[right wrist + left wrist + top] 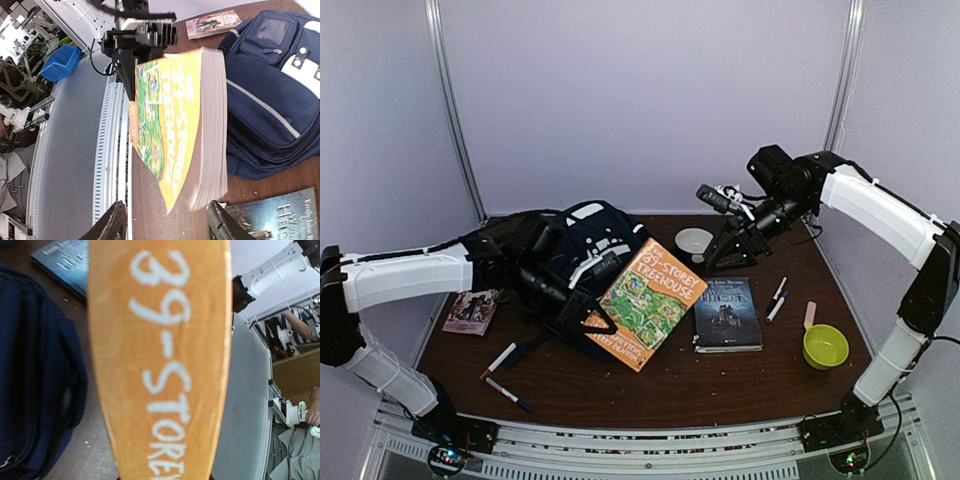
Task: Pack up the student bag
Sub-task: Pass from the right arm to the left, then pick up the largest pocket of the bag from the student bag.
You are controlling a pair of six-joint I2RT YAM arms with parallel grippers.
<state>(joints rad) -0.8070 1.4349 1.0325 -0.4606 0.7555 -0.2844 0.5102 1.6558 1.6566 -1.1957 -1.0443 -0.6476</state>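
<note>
Orange book [650, 300], clamped by the outstretched left gripper [592, 322], tilts above the brown table [720, 385] beside the student bag [575, 235] at left rear, while the raised right gripper [732, 243] gapes partway before pale walls [640, 100].

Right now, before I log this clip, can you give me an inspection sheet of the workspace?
Surface: brown table.
Job's things: student bag lying left rear; orange book tilted beside it.
Clutter: dark book, small book, markers, green bowl, white bowl.
Tools: left tool shut on the orange book's edge; right tool open, holding nothing.
Cables: thin wires at the right wrist.
Surroundings: pale enclosure walls.
</note>
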